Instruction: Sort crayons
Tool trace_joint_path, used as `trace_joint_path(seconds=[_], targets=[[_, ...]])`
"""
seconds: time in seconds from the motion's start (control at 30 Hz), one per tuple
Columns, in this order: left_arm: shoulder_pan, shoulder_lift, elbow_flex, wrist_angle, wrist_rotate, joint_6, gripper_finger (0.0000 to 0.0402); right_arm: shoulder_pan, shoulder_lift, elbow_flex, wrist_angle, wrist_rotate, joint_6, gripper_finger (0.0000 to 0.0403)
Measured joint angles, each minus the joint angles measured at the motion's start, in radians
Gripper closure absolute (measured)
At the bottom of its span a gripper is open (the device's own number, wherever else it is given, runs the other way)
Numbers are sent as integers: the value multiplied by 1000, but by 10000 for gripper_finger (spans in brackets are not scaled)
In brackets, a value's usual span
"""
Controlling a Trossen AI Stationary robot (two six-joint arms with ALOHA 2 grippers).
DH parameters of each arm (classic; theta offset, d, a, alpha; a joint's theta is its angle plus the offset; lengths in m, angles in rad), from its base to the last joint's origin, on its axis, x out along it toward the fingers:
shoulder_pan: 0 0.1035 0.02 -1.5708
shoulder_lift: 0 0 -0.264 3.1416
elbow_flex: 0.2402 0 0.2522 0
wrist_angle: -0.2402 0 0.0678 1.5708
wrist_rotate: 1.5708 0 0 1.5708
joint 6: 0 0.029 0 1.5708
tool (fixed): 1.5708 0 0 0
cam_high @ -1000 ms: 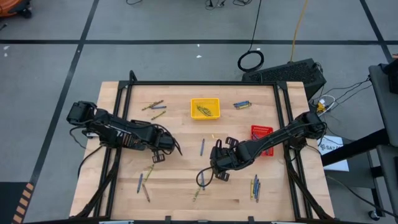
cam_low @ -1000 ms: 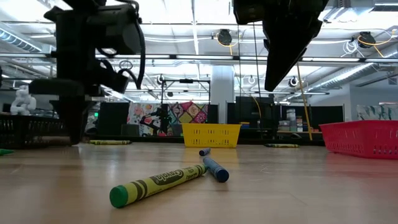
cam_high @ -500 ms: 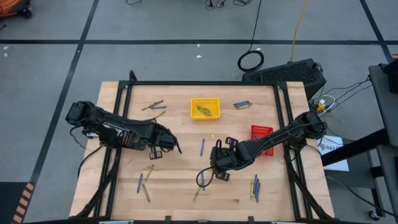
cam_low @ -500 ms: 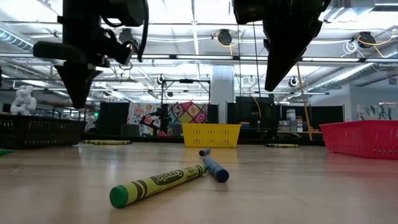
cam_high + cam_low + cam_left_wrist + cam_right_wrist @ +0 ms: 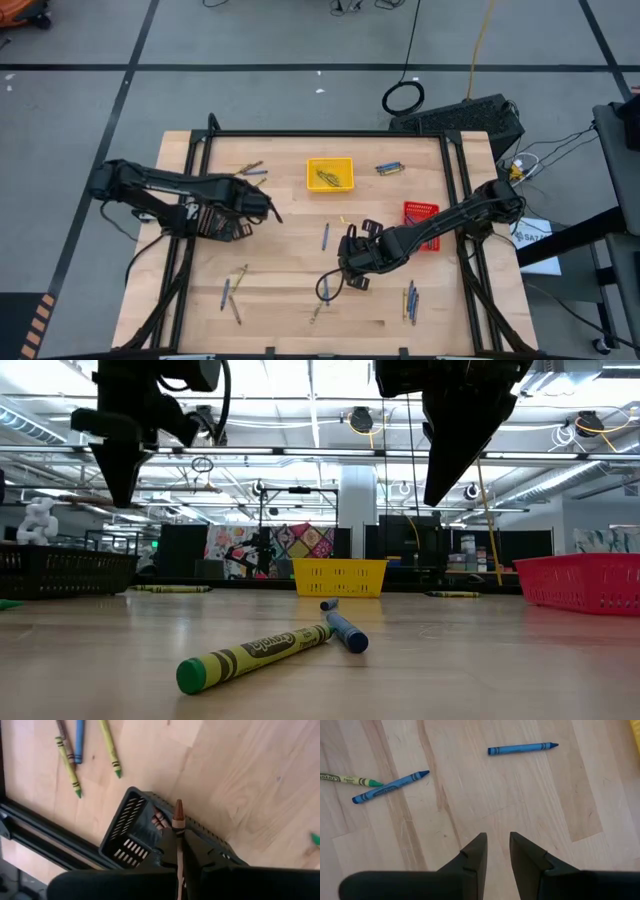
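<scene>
- Brown crayon (image 5: 178, 815) pinched tip-forward in the closed left hand (image 5: 178, 851), directly above the black tray (image 5: 131, 836) at the tabletop's (image 5: 290, 300) left edge; likely carried there for drop-off.
- Other crayons lie scattered; blue crayon (image 5: 522, 748) nearby.
- Right hand (image 5: 496, 851) hovers part-open, holding nothing, staying still over bare table.

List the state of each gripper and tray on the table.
left gripper: shut on a brown crayon, above the black tray
right gripper: open, empty
yellow tray: holds crayons
red tray: partly hidden by the right arm
</scene>
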Motion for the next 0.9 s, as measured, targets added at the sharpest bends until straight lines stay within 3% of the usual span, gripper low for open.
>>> trace_joint_path(seconds=[0.13,0.43,0.9], targets=[[22,-52,-23,4,0,-2,402,0,0,0,0,0,0,332],[61,-166,-222,71,-17,-54,401,0,0,0,1,-4,6,332],[61,-174,-318,205,14,-47,402,-3,0,0,-41,-3,-35,332]])
